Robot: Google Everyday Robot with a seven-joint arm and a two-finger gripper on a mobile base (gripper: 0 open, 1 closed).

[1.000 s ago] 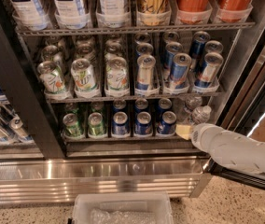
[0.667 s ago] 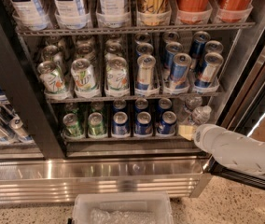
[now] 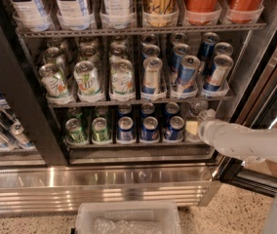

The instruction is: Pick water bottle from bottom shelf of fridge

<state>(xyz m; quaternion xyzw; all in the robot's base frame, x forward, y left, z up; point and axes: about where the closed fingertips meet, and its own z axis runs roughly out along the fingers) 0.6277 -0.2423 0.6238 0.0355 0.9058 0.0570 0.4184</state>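
The fridge [image 3: 104, 189] is open, with its ribbed steel base panel below. The bottom shelf [image 3: 138, 146] holds green cans [image 3: 75, 129], blue cans [image 3: 149, 128] and, in the rightmost lane, clear water bottles [image 3: 197, 107] with pale caps. My white arm reaches in from the right at bottom-shelf height. My gripper [image 3: 193, 128] is at the front of the bottle lane, right against the front bottle, whose body it largely hides. Only the tops of the bottles show above the arm.
The rack above holds 7UP cans [image 3: 87, 77] and slim blue-silver cans [image 3: 187, 72]. Tall cans and cola cans stand on the top rack. The door frame [image 3: 267, 87] is close on the right. A white bin [image 3: 128, 218] sits on the floor below.
My arm has edged further into the bottle lane. The cans have not moved.
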